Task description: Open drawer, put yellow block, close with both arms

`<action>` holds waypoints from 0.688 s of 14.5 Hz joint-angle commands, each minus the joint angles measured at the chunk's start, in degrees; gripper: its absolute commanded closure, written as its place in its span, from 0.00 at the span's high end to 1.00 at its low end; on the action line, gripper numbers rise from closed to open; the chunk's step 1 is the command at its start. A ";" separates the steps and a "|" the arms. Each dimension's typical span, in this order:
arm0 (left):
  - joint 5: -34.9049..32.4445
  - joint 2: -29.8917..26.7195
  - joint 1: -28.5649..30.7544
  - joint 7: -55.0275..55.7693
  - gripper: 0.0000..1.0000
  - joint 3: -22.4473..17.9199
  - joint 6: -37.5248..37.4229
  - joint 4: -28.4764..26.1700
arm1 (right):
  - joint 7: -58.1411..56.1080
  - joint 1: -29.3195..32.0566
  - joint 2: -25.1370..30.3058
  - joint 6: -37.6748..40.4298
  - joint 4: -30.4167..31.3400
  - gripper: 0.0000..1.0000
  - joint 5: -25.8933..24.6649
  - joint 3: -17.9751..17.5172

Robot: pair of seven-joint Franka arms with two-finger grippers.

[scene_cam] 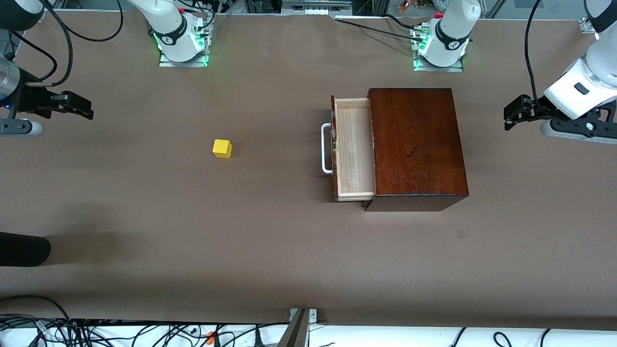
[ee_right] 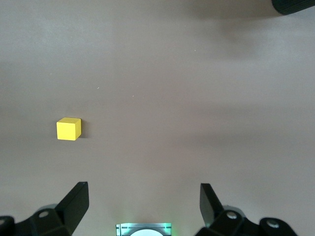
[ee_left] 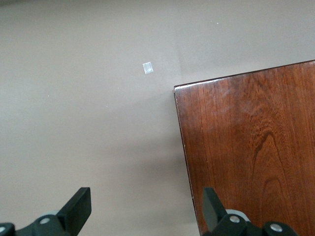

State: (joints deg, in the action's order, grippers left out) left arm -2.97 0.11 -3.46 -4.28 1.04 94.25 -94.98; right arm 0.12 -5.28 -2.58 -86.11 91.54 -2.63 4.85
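Drawer point(scene_cam: 355, 147) pulled partway out of dark wooden box point(scene_cam: 415, 144), tray bare. Yellow block point(scene_cam: 222, 148) on brown worktop point(scene_cam: 270, 241), well apart from drawer, toward right arm's end. Left hand point(ee_left: 145, 209) spread over box corner. Right hand point(ee_right: 142, 204) spread over bare worktop, holding nothing.

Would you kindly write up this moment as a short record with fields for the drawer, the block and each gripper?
drawer: pulled partly out of the dark wooden box, tray empty, white handle facing the right arm's end
yellow block: on the table, apart from the drawer, toward the right arm's end
left gripper: open, holding nothing, at the left arm's end of the table
right gripper: open, holding nothing, at the right arm's end
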 commanded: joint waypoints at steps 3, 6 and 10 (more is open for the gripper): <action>1.57 -0.82 0.38 -0.81 1.00 0.19 -0.82 -0.21 | -0.20 0.27 0.38 -0.20 0.39 1.00 0.69 -0.02; 1.66 -0.55 0.38 -0.99 1.00 0.11 -0.73 0.32 | -0.20 0.27 0.38 -0.20 0.39 1.00 0.69 -0.02; 1.66 -0.55 0.29 -0.64 1.00 0.54 -0.82 0.67 | -0.20 0.27 0.47 -0.11 0.39 1.00 0.69 -0.02</action>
State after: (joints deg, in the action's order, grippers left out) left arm -2.97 0.07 -3.46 -4.28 1.16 94.15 -94.85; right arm 0.12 -5.27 -2.58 -86.11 91.54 -2.63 4.85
